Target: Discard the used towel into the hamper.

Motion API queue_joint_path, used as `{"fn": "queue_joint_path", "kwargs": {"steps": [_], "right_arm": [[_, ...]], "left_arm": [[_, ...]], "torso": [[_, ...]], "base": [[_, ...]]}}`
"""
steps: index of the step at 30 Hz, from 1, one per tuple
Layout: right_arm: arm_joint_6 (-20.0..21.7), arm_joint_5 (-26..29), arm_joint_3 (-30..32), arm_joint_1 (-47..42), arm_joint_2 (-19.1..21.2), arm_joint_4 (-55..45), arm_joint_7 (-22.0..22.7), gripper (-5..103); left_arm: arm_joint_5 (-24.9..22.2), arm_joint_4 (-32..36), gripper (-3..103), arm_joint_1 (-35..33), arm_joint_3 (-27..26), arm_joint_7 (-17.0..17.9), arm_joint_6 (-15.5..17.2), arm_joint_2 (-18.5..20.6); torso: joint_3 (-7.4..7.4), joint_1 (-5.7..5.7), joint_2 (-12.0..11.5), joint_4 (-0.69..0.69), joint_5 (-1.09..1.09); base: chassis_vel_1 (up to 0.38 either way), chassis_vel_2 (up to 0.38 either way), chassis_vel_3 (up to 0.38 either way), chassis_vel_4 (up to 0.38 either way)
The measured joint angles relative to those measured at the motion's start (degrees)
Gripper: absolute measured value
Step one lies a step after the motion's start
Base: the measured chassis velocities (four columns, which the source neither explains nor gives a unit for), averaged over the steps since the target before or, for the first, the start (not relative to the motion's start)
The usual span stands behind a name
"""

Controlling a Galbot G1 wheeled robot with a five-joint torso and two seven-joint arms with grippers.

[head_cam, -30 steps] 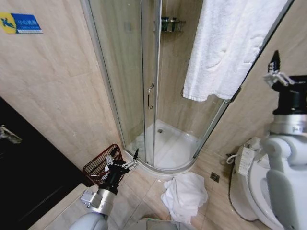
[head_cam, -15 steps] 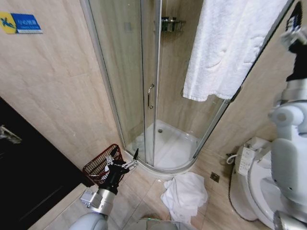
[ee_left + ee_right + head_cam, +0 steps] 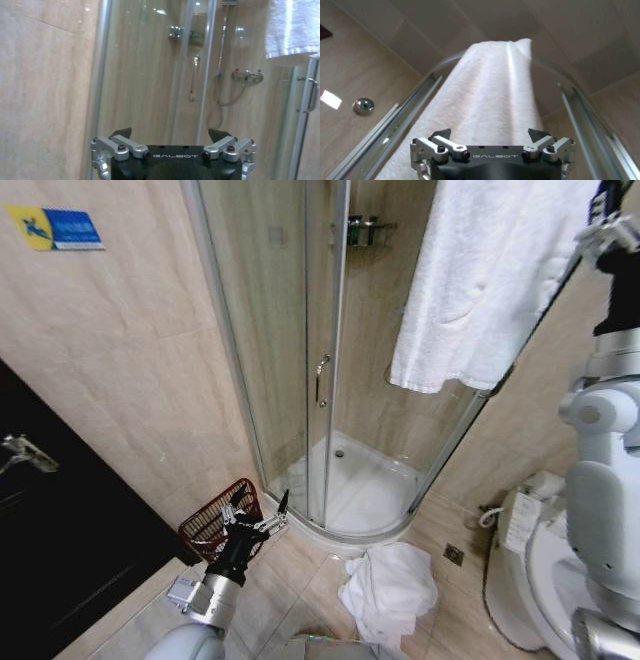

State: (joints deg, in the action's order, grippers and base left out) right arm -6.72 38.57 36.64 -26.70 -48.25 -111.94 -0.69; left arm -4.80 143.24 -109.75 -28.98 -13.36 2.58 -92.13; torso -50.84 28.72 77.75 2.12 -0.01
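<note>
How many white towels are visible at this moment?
2: one towel hangs over the top rail of the shower enclosure; the other lies crumpled on the floor by the shower base. Others may be hidden.

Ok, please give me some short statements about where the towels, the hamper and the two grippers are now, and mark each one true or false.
1. A white towel hangs over the top rail of the shower enclosure. True.
2. The hamper stands inside the shower. False: it stands on the floor outside, against the wall beside the glass.
3. The right gripper is raised, open, just above the hanging towel. True.
4. The left gripper is shut on the crumpled towel. False: it is open and empty, low near the hamper.
5. A crumpled white towel lies on the floor in front of the shower. True.
6. The hamper already holds a towel. False: no towel shows in it.
</note>
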Motion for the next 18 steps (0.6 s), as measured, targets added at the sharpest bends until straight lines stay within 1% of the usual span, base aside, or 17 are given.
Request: {"fn": "queue_joint_path", "kwargs": {"steps": [2, 3, 5, 7, 8, 9, 10, 11, 12, 13, 16, 17, 18], "right_arm": [[0.5, -1.6, -0.8, 1.7, 0.2, 0.9, 0.7, 100], [1.6, -1.9, -1.8, 3.5, 0.4, 1.4, 1.5, 100], [3.8, -1.1, -3.7, 7.3, 0.5, 2.0, 3.3, 100], [4.4, -0.7, -4.3, 8.7, 0.4, 2.2, 3.9, 100], [6.1, 0.0, -6.0, 12.5, 0.0, 2.7, 5.3, 100], [6.1, 0.0, -6.0, 12.5, 0.0, 2.7, 5.3, 100], [6.7, 0.2, -6.9, 14.4, -0.3, 3.2, 5.8, 100], [7.3, -0.6, -8.8, 18.1, -1.1, 4.7, 6.4, 100], [7.3, -1.6, -9.9, 19.7, -1.6, 5.7, 6.5, 100], [7.3, -1.6, -9.9, 19.7, -1.6, 5.7, 6.5, 100], [7.8, -3.8, -15.4, 25.4, -4.4, 9.5, 7.8, 100], [7.8, -3.8, -15.4, 25.4, -4.4, 9.5, 7.8, 100], [8.3, -4.5, -16.6, 26.6, -5.6, 10.0, 8.6, 100]], "left_arm": [[0.0, 0.0, 100, 0.0, 0.0, 0.0, 0.0, 0.0], [0.0, 0.0, 100, 0.0, 0.0, 0.0, 0.0, 0.0], [0.0, 0.0, 100, 0.0, 0.0, 0.0, 0.0, 0.0], [0.0, 0.0, 100, 0.0, 0.0, 0.0, 0.0, 0.0], [0.0, 0.0, 100, 0.0, 0.0, 0.0, 0.0, 0.0], [0.0, 0.0, 100, 0.0, 0.0, 0.0, 0.0, 0.0], [0.0, 0.0, 100, 0.0, 0.0, 0.0, 0.0, 0.0], [0.0, 0.0, 100, 0.0, 0.0, 0.0, 0.0, 0.0], [0.0, 0.0, 100, 0.0, 0.0, 0.0, 0.0, 0.0], [0.0, 0.0, 100, 0.0, 0.0, 0.0, 0.0, 0.0], [0.0, 0.0, 100, 0.0, 0.0, 0.0, 0.0, 0.0], [0.0, 0.0, 100, 0.0, 0.0, 0.0, 0.0, 0.0], [0.0, 0.0, 100, 0.0, 0.0, 0.0, 0.0, 0.0]], "torso": [[0.0, 0.0, 0.0, 0.01, 0.01], [-0.01, 0.01, 0.0, 0.04, 0.02], [-0.01, 0.01, 0.0, 0.03, 0.0], [-0.01, 0.01, 0.0, 0.02, 0.0], [0.0, 0.01, 0.0, -0.01, 0.0], [0.0, 0.01, 0.0, -0.01, 0.0], [0.0, 0.0, 0.0, -0.01, 0.0], [0.0, 0.0, 0.0, -0.01, -0.01], [0.0, 0.0, 0.0, -0.01, -0.01], [0.0, 0.0, 0.0, -0.01, -0.01], [0.0, 0.0, 0.0, -0.01, 0.02], [0.0, 0.0, 0.0, -0.01, 0.02], [0.0, 0.0, 0.0, 0.0, 0.02]], "base": [[0.061, 0.079, 0.078, 0.077], [0.072, 0.054, 0.079, 0.067], [0.054, 0.033, 0.054, 0.045], [0.027, 0.006, 0.014, 0.022], [0.0, 0.0, 0.0, 0.0], [0.0, 0.0, 0.0, 0.0], [0.0, 0.0, 0.0, 0.0], [0.0, 0.0, 0.0, 0.0], [0.0, 0.0, 0.0, 0.0], [0.0, 0.0, 0.0, 0.0], [0.0, 0.0, 0.0, 0.0], [0.0, 0.0, 0.0, 0.0], [0.0, 0.0, 0.0, 0.0]]}}
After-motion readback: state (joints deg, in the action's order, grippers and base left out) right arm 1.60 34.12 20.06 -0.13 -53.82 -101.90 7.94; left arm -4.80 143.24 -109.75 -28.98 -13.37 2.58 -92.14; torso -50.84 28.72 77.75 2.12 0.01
